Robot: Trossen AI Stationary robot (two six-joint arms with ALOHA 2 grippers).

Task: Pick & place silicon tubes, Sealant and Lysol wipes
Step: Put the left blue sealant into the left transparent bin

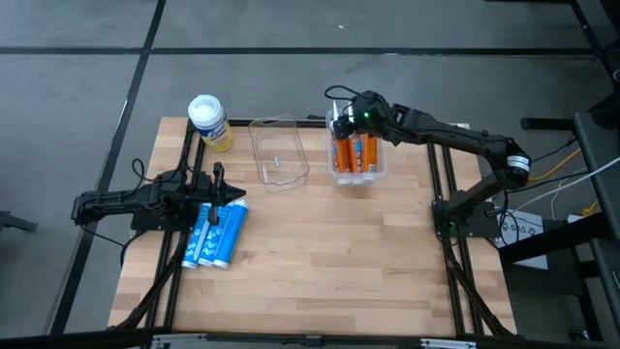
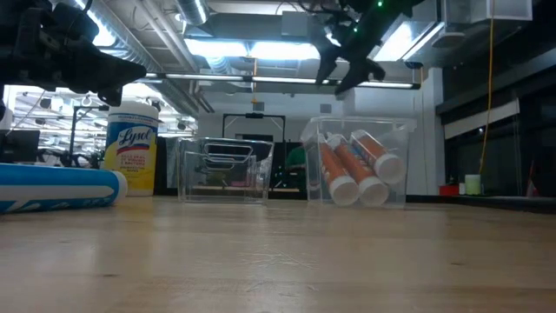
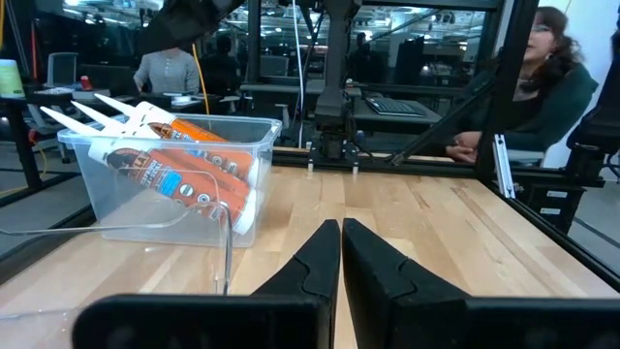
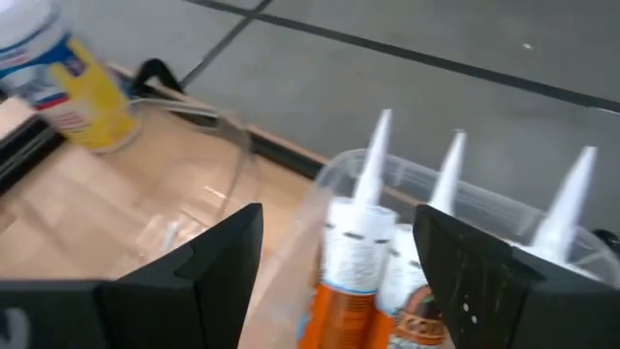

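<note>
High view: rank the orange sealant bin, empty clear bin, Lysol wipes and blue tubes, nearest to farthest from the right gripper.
From the right gripper:
1. Orange sealant bin, right below it.
2. Empty clear bin, table's back edge, left of the middle.
3. Lysol wipes, far-left corner.
4. Blue tubes, left side, by the left gripper.

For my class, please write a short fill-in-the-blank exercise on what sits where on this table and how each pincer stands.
1. The orange sealant tubes lie inside a clear ____.
2. The Lysol wipes canister has a white lid and a ____ body.
3. The right pincer, above the sealant tubes, is ____.
4. The left pincer, near the blue tubes, is ____.

Missing words: bin; yellow; open; shut
</note>
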